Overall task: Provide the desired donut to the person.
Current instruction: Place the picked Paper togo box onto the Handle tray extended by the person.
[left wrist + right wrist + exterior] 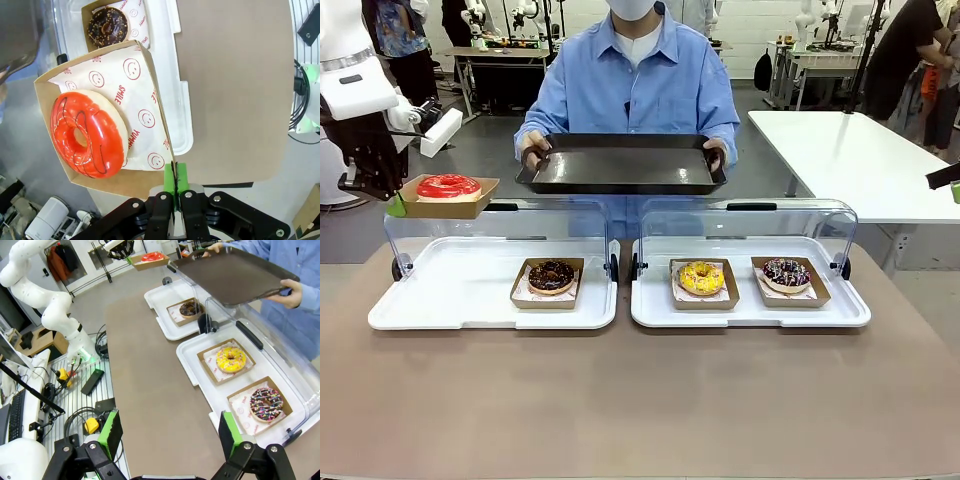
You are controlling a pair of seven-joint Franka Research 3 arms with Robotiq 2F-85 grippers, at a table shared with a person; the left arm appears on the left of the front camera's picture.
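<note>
1. Your left gripper (175,172) is pinching the rim of the cardboard tray (112,186); the red donut (87,134) is sitting just beyond its fingertips.
2. Your right gripper (170,415) is hanging spread wide, gripping nothing.

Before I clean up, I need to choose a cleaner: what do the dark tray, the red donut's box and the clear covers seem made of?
Tray: matte dark brown with a soft sheen; likely hard plastic, possibly coated metal.
Box: plain brown cardboard, folded walls, lined with printed paper.
Covers: glossy clear plastic, see-through with reflections.
</note>
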